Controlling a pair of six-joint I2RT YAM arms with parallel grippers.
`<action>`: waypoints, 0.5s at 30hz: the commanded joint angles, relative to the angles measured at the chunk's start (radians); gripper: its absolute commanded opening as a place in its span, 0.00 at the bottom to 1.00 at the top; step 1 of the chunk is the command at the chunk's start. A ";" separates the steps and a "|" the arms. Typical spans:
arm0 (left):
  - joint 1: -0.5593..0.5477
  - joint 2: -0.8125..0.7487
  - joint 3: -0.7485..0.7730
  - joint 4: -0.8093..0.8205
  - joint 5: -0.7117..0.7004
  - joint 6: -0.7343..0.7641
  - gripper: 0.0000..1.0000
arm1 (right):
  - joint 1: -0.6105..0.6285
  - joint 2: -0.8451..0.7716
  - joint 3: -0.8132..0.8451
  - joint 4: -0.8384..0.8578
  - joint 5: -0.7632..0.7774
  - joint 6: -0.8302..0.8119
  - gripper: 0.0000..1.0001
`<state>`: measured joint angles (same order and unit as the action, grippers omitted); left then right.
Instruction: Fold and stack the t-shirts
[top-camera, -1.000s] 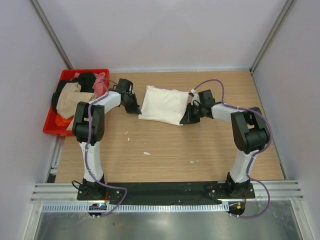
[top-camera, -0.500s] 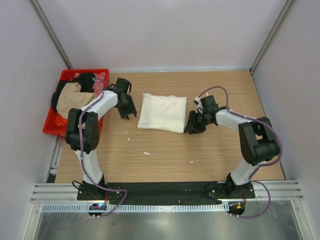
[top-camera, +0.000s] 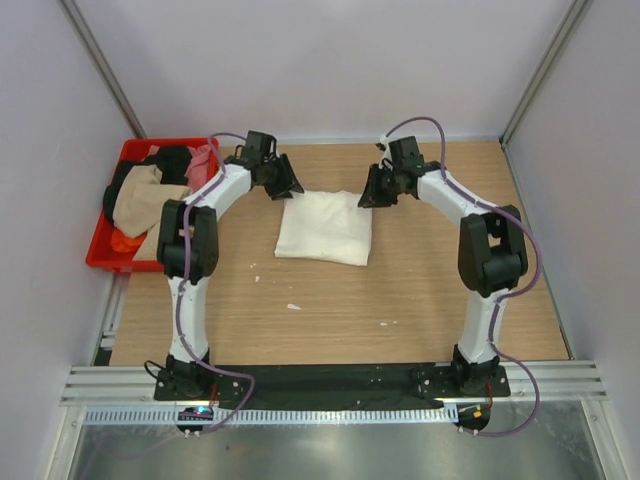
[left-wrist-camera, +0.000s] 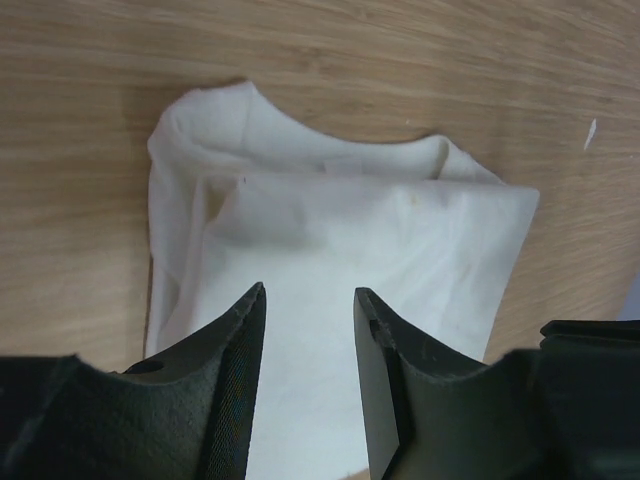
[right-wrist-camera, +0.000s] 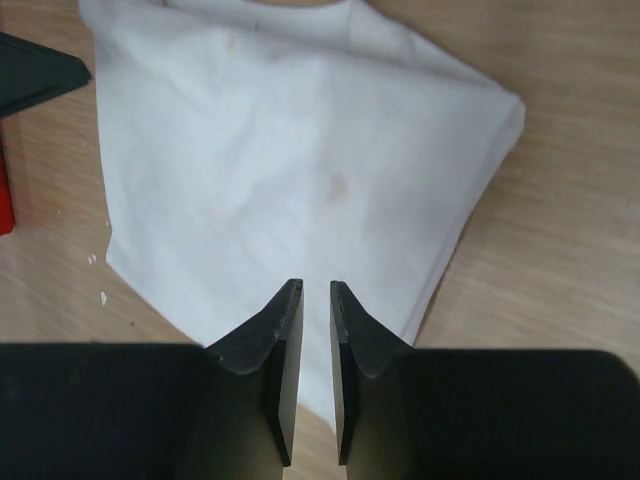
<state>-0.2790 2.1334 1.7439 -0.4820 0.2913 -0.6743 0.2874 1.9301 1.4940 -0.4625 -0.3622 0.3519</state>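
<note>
Top: cream shirt (top-camera: 325, 227) lies folded into a compact rectangle mid-bench (top-camera: 330, 300), near the far edge. Left pincer (top-camera: 285, 180) and right pincer (top-camera: 372, 190) sit at its far corners, neither holding cloth. Other shirts (top-camera: 150, 195) (tan, black, pink, orange) are heaped unfolded in the crate (top-camera: 100, 262) at left. Left wrist: left pincer (left-wrist-camera: 308, 300) has its jaws apart, nothing between them, cream shirt (left-wrist-camera: 370, 230) lying below with the collar edge showing. Right wrist: right pincer (right-wrist-camera: 310, 290) is nearly together with a narrow gap, nothing clamped, above the cream shirt (right-wrist-camera: 300, 150). My read: first shirt is folded or one tidy-up short. The rest is untouched and there's no stack yet, so most of the job is left.
</note>
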 joint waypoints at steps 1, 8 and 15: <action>0.006 0.120 0.125 0.109 0.055 -0.004 0.41 | -0.005 0.087 0.132 0.015 0.002 -0.050 0.22; 0.073 0.284 0.227 0.226 0.045 -0.091 0.42 | -0.040 0.305 0.317 0.055 0.009 -0.108 0.18; 0.086 0.329 0.220 0.322 0.161 -0.157 0.44 | -0.063 0.359 0.379 0.079 0.040 -0.131 0.19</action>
<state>-0.2008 2.4454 1.9518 -0.2443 0.4061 -0.7994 0.2314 2.3123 1.8130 -0.4126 -0.3676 0.2596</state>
